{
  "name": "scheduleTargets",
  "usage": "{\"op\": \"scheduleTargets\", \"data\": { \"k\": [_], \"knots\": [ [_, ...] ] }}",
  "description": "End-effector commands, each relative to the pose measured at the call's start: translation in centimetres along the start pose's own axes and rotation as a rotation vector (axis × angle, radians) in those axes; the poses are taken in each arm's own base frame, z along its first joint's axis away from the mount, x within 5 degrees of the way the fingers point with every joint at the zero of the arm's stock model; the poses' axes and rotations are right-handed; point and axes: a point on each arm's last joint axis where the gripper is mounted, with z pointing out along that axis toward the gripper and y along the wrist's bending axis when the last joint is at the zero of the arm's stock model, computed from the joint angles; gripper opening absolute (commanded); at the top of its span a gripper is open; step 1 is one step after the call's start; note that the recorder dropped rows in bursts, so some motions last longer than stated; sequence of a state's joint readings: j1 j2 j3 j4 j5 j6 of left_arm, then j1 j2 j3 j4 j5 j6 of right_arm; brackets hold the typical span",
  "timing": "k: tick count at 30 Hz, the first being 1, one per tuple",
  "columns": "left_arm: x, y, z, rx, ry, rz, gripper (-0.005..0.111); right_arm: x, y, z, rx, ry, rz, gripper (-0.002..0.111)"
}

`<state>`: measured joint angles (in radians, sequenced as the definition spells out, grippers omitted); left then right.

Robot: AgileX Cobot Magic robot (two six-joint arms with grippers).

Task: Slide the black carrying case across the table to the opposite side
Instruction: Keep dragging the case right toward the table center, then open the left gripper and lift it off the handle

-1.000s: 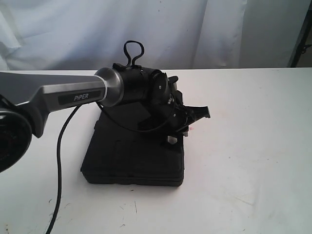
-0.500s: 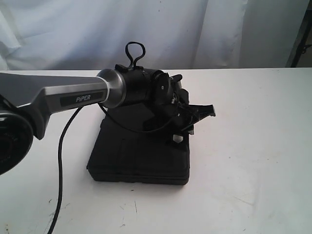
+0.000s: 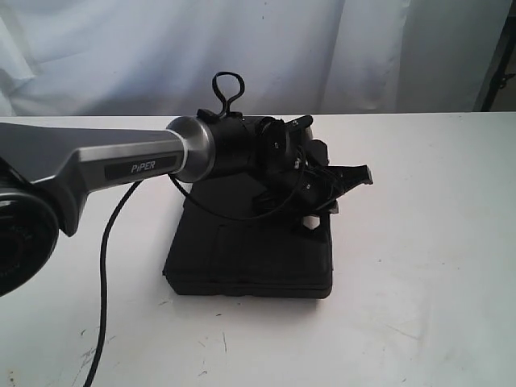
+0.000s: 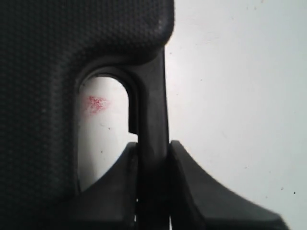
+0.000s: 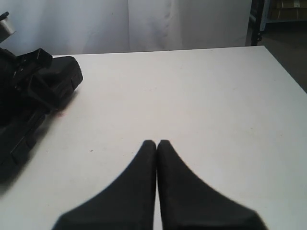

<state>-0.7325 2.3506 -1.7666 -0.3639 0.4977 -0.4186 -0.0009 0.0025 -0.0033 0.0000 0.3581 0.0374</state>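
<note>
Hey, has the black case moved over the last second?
Yes. Against the scuff marks on the table, the case has slid rightward in the exterior view.

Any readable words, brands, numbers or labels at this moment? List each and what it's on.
"PiPER": white lettering on a dark strip along the left arm.
Nothing else: no readable marking shows on the case or the table, and none in either wrist view.

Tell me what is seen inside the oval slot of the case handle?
White table with a pink spot shows through it. One finger of the left gripper, shut on the case handle, covers the slot's one end; anything there is hidden.
</note>
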Motion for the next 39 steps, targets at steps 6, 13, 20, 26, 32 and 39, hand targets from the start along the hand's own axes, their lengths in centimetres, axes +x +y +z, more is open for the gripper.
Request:
{"op": "scheduleTargets", "data": {
  "k": [6, 13, 20, 26, 32, 39],
  "knots": [
    [-0.6, -1.0, 0.4, 0.09, -0.094, -0.102, 0.032, 0.0, 0.0, 0.0, 0.007, -0.012, 0.001, 0.0],
    [-1.2, -0.3, 0.3, 0.082, -0.105, -0.113, 0.056, 0.0, 0.0, 0.0, 0.007, -0.012, 0.001, 0.0],
    [-2.4, 1.2, -0.1, 0.064, -0.111, -0.143, 0.056, 0.0, 0.0, 0.0, 0.007, -0.012, 0.001, 0.0],
    [-2.6, 1.5, -0.1, 0.057, -0.104, -0.147, 0.056, 0.0, 0.0, 0.0, 0.007, -0.012, 0.001, 0.0],
    [-2.6, 1.3, -0.5, 0.052, -0.093, -0.129, 0.044, 0.0, 0.0, 0.0, 0.007, -0.012, 0.001, 0.0],
    [-3.2, 0.7, -2.6, 0.018, -0.123, 0.01, 0.032, 0.0, 0.0, 0.0, 0.007, -0.012, 0.001, 0.0]
  ]
}}
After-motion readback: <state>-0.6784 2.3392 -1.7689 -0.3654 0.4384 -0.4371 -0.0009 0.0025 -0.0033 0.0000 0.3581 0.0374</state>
